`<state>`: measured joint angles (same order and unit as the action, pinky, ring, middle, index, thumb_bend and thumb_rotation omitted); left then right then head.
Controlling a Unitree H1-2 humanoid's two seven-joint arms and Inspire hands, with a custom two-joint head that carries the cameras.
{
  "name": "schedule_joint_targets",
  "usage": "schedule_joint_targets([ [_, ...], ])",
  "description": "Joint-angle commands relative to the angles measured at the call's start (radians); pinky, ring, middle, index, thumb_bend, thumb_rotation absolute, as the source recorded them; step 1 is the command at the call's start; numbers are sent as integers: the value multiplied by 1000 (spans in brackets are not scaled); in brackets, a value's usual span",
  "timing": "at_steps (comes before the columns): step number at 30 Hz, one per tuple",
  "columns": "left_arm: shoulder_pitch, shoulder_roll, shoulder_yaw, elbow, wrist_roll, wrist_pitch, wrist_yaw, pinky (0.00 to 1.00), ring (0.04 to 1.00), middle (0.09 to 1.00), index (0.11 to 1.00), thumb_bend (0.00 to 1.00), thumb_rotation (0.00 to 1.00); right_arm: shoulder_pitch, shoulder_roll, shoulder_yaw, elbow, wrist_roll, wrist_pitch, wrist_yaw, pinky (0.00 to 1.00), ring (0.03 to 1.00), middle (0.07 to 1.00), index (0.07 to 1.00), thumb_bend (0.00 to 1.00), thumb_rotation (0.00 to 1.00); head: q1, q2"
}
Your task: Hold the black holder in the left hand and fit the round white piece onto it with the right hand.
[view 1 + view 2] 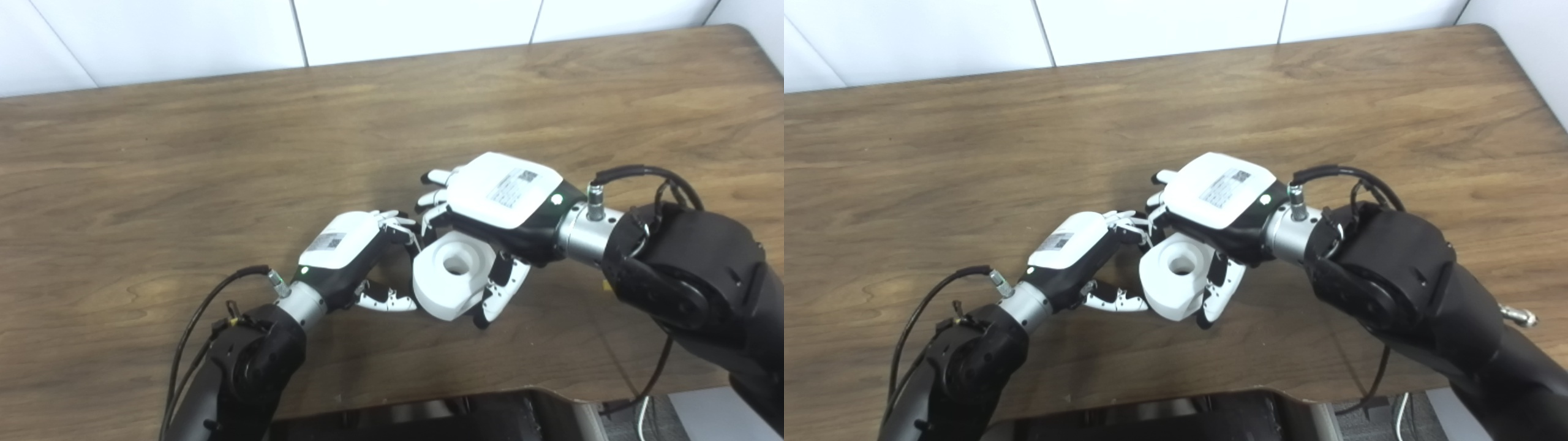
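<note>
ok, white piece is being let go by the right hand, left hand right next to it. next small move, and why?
Probably open the right hand a touch further and draw it away from the white piece. The round white piece is being let go by the right hand, with its hole showing and already meets the left hand's fingers. The black holder is hidden, so alignment can't be confirmed; go slowly.

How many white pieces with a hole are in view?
1: the white piece sits mid-table, being let go by the right hand, with the left hand just to its left. Anything under the hands, including the black holder, is hidden.
</note>
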<state>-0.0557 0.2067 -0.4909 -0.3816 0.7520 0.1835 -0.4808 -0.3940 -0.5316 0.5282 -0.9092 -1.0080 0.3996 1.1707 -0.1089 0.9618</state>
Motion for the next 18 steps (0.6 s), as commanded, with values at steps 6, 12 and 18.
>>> schedule_joint_targets([
  [6, -11, 3, -5, -5, 1, 12, -25, 931, 922, 834, 490, 510, 55, -45, -11, -35, -29, 24, 70, 99, 896, 972, 889, 691, 1000, 408, -2, 2],
  [12, -9, 2, -4, -5, -1, 10, -21, 929, 922, 835, 490, 510, 55, -87, -32, -46, -24, 58, 70, 99, 924, 995, 908, 702, 1000, 433, -2, 2],
  [18, -8, 2, -4, -2, 0, 6, -17, 922, 920, 832, 490, 510, 54, -133, -60, -50, -16, 90, 70, 99, 953, 1000, 939, 733, 1000, 467, 1, 2],
])
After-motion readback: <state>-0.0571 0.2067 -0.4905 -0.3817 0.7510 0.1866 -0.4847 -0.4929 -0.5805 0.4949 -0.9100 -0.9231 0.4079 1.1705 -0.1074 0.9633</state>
